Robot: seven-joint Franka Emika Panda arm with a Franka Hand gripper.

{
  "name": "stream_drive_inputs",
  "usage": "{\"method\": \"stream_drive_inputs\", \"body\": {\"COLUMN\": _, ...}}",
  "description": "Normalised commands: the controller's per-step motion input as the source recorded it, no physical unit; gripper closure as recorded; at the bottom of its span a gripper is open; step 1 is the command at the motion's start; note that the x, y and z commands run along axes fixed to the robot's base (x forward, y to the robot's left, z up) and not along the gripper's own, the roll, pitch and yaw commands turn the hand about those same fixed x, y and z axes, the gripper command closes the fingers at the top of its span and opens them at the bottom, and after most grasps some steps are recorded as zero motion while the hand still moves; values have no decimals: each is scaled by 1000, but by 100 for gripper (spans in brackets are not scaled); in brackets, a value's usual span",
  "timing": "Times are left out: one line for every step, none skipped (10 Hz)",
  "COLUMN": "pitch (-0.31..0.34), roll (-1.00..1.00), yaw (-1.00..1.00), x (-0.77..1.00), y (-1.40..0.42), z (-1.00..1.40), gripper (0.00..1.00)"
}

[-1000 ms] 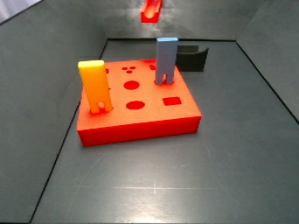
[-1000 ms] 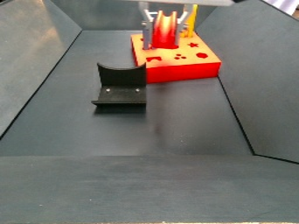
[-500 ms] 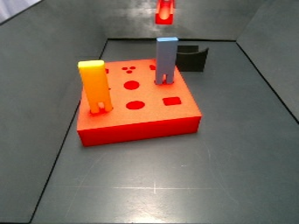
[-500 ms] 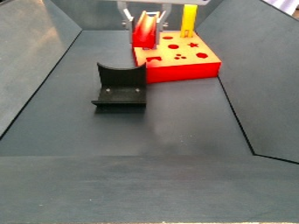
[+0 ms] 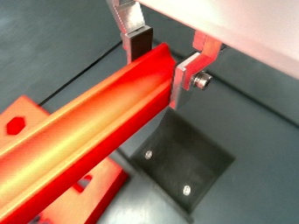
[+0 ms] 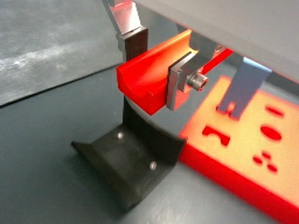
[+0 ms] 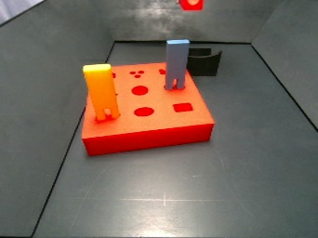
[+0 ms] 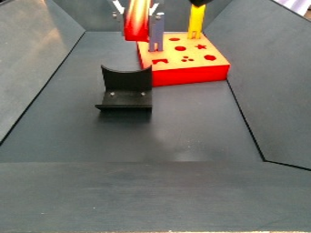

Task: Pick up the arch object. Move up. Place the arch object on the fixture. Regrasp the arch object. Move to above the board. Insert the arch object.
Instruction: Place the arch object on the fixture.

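**A:** End effector (image 5: 163,54) first, in a wrist view: its silver fingers (image 5: 190,77) are clamped on the arch object (image 5: 87,114), which runs out long and red between the pads. Below it lies the base plate of the fixture (image 5: 187,166).

**B:** And in the next wrist view?

**A:** Same grip. The end effector (image 6: 158,63) pinches the arch object (image 6: 156,72) by its end, hanging above the fixture (image 6: 128,166), with the board (image 6: 251,157) just beside.

**B:** Side views?

**A:** In a side view only a scrap of the arch object (image 7: 192,4) shows at the upper edge, high over the fixture (image 7: 205,61) behind the board (image 7: 155,125). In a side view from the opposite end, the arch object (image 8: 137,18) hangs well above the fixture (image 8: 124,88), clear of the floor.

**B:** So which step?

**A:** I judge the lift is done and carrying to the fixture is in hand. Next it must line up over the notch and descend gently, without striking the blue-grey block (image 8: 157,33)
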Motion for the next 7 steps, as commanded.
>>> {"method": "stream_drive_inputs", "body": {"pitch": 201, "roll": -997, "yaw": 115, "x": 451, "y": 38, "z": 8, "gripper": 100}}
{"method": "stream_drive_inputs", "body": {"pitch": 204, "roll": -881, "yaw": 78, "x": 415, "y": 42, "z": 2, "gripper": 100}}
{"method": "stream_drive_inputs", "body": {"pitch": 197, "roll": -650, "yaw": 5, "x": 350, "y": 46, "z": -6, "gripper": 100}}
{"method": "stream_drive_inputs", "body": {"pitch": 192, "roll": -534, "yaw": -26, "x": 315, "y": 49, "z": -6, "gripper": 100}}
{"method": "stream_drive_inputs", "body": {"pitch": 168, "roll": -276, "yaw": -71, "x": 228, "y": 40, "z": -6, "gripper": 100}}
{"method": "stream_drive_inputs", "body": {"pitch": 152, "roll": -216, "yaw": -83, "x": 189, "y": 35, "z": -4, "gripper": 100}}
{"method": "stream_drive_inputs", "body": {"pitch": 110, "roll": -1000, "yaw": -86, "x": 111, "y": 63, "z": -1000, "gripper": 100}}
